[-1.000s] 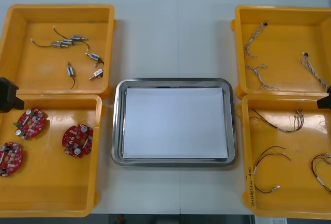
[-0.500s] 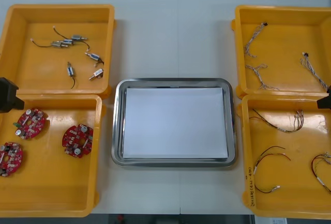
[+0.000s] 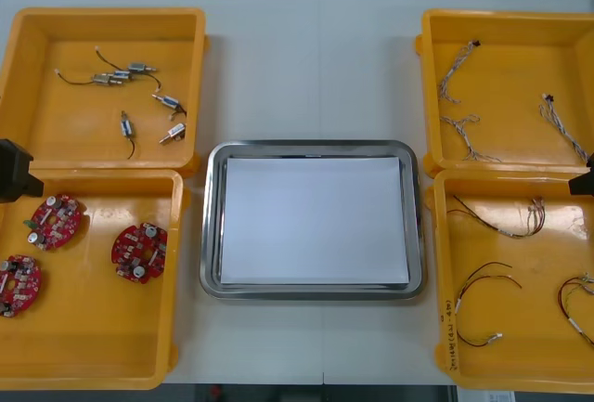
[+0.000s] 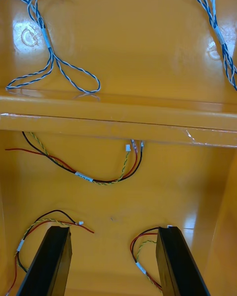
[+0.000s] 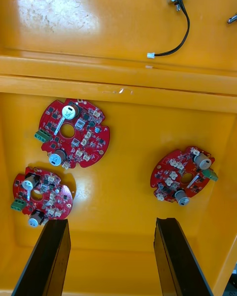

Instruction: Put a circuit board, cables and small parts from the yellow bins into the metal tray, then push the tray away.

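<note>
Here left gripper point(image 5: 112, 223) and right gripper point(image 4: 114, 229) gape wide

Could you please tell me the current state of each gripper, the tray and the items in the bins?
left gripper: open, holding nothing, above the circuit boards.
right gripper: open, holding nothing, above the red and yellow cables.
metal tray: white inside, nothing in it.
circuit boards: three, lying flat, none gripped.
small metal parts: lying loose, none gripped.
blue and white cables: lying loose, none gripped.
red and yellow cables: lying loose, none gripped.
</note>
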Robot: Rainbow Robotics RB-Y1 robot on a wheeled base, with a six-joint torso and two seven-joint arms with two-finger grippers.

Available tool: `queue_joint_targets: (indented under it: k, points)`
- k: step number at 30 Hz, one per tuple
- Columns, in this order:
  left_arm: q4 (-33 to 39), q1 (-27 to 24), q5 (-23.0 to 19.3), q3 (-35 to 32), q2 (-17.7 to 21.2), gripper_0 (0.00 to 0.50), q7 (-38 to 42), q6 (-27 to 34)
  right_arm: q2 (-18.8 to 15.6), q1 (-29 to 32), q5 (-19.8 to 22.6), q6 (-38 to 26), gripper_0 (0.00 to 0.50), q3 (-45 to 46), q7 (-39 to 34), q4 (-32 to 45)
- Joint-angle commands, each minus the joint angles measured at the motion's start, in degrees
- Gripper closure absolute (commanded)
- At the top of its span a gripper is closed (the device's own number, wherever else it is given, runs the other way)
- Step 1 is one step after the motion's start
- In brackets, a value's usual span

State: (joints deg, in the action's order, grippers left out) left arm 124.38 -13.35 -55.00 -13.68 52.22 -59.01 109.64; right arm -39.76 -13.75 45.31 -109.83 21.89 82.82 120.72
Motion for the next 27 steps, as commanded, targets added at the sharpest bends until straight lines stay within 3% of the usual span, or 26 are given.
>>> queue_joint_targets:
  k: [1, 27]
  points:
    - [1.57, 0.87, -0.37, -1.7, 2.1, 0.0, -5.86, 0.36, -2.34, 0.75, -0.49, -0.17, 0.0, 1.66, -0.99, 0.65]
    - [1.57, 0.87, -0.37, -1.7, 2.1, 0.0, -5.86, 0.36, -2.34, 0.75, -0.49, -0.17, 0.0, 1.66, -0.99, 0.65]
